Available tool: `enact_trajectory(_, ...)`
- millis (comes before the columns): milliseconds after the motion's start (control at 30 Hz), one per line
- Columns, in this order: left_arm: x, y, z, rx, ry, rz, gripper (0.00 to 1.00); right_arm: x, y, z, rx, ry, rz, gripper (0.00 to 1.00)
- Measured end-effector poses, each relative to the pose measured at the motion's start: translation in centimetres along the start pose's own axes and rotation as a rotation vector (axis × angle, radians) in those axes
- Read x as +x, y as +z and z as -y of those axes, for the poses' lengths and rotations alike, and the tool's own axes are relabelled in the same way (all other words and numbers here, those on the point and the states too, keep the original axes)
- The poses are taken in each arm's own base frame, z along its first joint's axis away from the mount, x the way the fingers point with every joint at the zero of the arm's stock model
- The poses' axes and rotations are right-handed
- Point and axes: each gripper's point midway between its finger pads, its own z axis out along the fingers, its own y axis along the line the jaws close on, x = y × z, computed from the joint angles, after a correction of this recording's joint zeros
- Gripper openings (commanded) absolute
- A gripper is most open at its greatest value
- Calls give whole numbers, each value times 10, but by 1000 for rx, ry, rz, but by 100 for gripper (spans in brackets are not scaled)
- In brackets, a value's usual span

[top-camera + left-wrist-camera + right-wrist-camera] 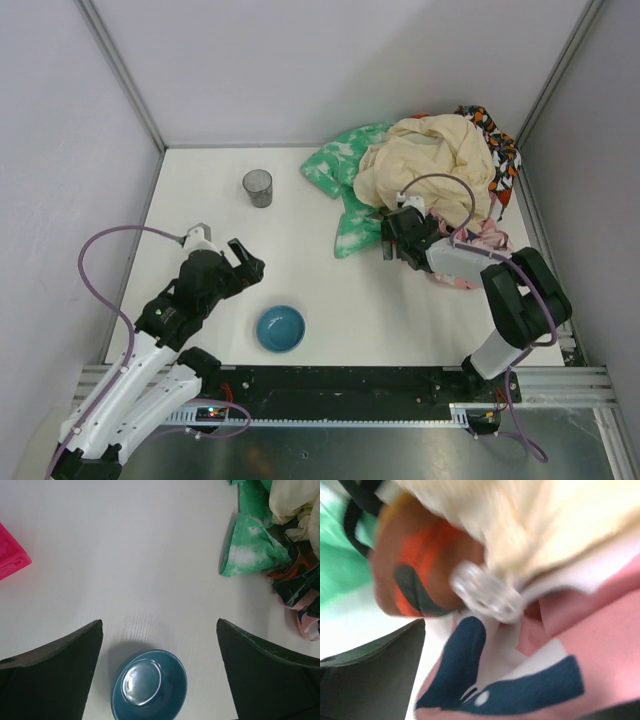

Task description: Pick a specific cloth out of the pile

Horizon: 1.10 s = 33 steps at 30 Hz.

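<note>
Nosing into the pile [430, 160], right gripper [388, 239] apart or clamped, can't tell; left gripper [248, 258] gapes wide, well left.

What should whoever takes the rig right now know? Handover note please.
Left gripper: open, empty, near the bowl.
Right gripper: fingers apart, nosed into the near edge of the pile, with pink-navy fabric between them. The view is blurred and shows no grip.
Grey cloth: not visible in any view, probably buried.
Done: nothing pulled out.
Left: find the grey cloth, grip it, draw it clear of the pile.
</note>
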Motion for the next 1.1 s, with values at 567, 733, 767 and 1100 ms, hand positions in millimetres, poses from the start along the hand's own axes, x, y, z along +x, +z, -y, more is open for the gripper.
enact_trajectory(567, -3, 4, -6, -39, 4, 18, 100, -78, 51, -12, 76, -451, 161, 99)
enact_trajectory(733, -3, 4, -7, -41, 5, 20, 100, -102, 68, 0, 238, -584, 245, 79)
enact_trajectory(767, -4, 4, -7, -46, 5, 23, 100, -108, 72, 5, 288, -609, 267, 70)
enact_trajectory(1100, -14, 7, -5, -74, 10, 45, 100, -213, 60, 66, 753, -688, 470, 44)
